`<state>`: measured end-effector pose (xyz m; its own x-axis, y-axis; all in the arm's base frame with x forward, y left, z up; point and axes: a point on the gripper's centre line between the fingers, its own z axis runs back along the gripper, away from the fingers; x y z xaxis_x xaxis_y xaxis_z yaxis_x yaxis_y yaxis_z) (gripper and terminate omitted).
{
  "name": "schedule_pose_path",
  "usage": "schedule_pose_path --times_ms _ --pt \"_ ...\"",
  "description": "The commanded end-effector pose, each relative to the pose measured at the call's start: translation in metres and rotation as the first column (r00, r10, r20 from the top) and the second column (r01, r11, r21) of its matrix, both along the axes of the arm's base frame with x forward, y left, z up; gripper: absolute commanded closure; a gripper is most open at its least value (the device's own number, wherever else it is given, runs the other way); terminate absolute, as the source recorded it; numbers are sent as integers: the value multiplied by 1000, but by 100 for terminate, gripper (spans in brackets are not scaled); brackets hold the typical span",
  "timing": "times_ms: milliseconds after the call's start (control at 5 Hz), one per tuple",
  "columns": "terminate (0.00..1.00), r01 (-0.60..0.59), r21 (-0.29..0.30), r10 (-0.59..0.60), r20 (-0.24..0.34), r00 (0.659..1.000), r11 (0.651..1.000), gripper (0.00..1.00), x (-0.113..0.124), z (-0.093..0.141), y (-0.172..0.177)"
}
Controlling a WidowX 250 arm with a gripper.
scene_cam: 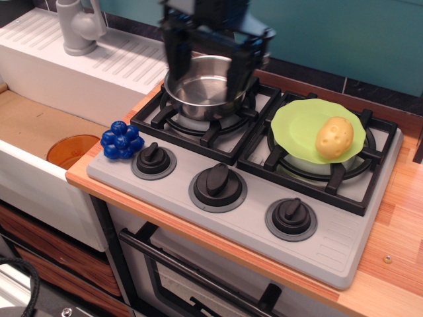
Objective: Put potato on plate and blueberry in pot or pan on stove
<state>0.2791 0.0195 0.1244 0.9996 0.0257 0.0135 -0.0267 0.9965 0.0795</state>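
- Potato [334,137]: lies on the plate [297,125], right of centre; long axis tilted, upper end toward the plate's far-right rim.
- Blueberry [121,140]: left of the stove [251,198], at its edge.
- Gripper [206,69]: above the pot [201,89], fingers spread wide, holding nothing.

We are seeing the yellow-tan potato [334,137] lying on the right part of the lime-green plate [301,125], which is sitting on the right burner of the grey stove [330,244]. The shiny steel pot [201,92] is resting empty on the left burner. The deep-blue blueberry [121,139] cluster is lying at the stove's front-left corner, beside a knob.
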Motion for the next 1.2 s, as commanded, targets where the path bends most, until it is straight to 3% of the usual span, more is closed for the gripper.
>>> schedule_pose_path --times_ms 0,800,1000 --pt "0 47 -20 -44 119 992 999 0 -15 -9 32" --pt "0 74 -2 -73 141 987 997 0 -7 -15 41" --pt "0 114 16 -115 172 978 993 0 -5 -17 55"
